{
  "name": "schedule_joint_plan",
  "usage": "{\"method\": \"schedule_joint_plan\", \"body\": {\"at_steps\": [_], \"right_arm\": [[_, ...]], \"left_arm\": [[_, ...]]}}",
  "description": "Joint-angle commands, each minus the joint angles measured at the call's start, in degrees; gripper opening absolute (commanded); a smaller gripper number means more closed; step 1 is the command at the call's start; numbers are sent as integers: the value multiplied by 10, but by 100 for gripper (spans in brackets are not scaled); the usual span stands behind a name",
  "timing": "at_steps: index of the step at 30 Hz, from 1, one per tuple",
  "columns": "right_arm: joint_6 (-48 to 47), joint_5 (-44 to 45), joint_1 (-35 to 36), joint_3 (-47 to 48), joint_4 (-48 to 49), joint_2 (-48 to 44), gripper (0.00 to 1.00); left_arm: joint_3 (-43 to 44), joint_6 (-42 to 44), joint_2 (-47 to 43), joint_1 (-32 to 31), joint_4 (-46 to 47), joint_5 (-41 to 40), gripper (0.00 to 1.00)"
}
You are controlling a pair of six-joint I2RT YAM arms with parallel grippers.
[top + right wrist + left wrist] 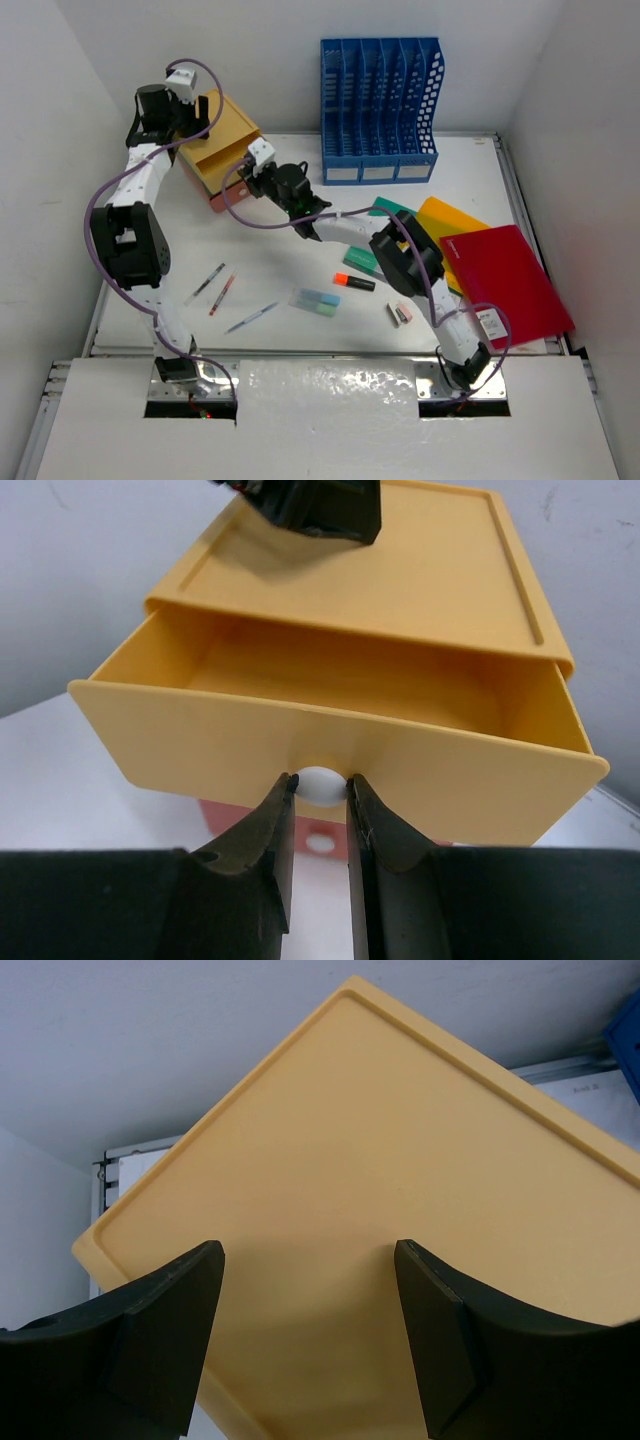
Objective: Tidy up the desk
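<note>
White walls (80,80) close in the desk (300,260), which runs from your arm bases at the near edge to the far wall. Pens (222,293), a highlighter (354,282) and a red folder (510,280) lie loose across its middle and right. At the far left stands the drawer box (225,140), just left of the blue file rack (380,110), with its top drawer (330,740) pulled partway out. Your right claw (319,782) is pinched on the small white knob (319,786) at the drawer front. Your left claw (305,1255) hangs spread wide over the box's flat top, gripping nothing, and you cannot tell from the views whether it is pressing down. Watch that knob: it is round and smooth, so a pull off its axis could pop it out of the tips. If you pull hard with the box unbraced, the whole box may slide toward you or tip. Pull too far and the drawer could come clear of its slot and drop. Your two wrists are also close together, so a careless swing could knock them.
</note>
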Motion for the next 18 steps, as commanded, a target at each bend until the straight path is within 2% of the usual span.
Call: {"method": "schedule_joint_plan", "body": {"at_steps": [1,6,12,13,14,16,17,18], "right_arm": [[-8,-17,15,-59,81,-69,0],[-2,-15,17,-166,112,-125,0],[3,-28,18,-220,119,-159,0],[2,-27,18,-222,119,-162,6],[2,-28,18,-224,120,-164,28],[0,-42,18,-223,111,-171,43],[0,-46,18,-223,107,-175,57],[-1,-50,18,-228,102,-180,61]], "left_arm": [[3,12,20,6,-74,-1,68],[3,12,15,8,-78,-5,68],[7,11,9,7,-83,-15,70],[7,11,8,8,-82,-16,71],[7,11,6,8,-83,-18,74],[10,9,1,7,-83,-29,77],[16,9,-1,8,-84,-32,78],[18,7,-4,7,-86,-35,79]]}}
